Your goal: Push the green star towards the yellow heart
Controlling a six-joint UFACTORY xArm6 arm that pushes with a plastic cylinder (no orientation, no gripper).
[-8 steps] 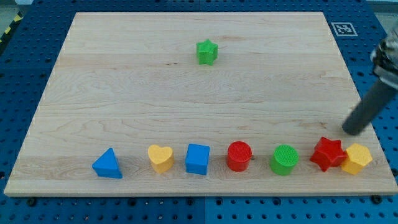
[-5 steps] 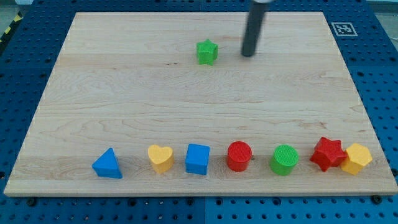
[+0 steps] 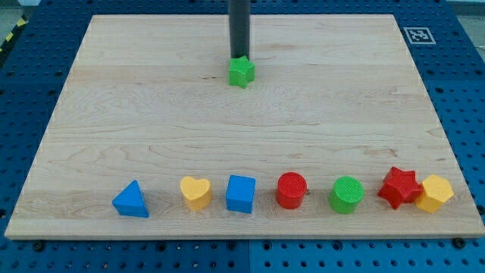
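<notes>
Since my tip (image 3: 239, 58) swung in behind the green star (image 3: 241, 73), it's nudged down-left twd the yellow heart (image 3: 195, 192); no hand on this rig.

The surface (image 3: 242, 129) is lit brightly and evenly, seemingly from above; no glare is seen. Only short, soft shadows are cast beside the blocks. Wood grain and block edges are rendered sharply, and no blur or edge distortion is noticed
</notes>
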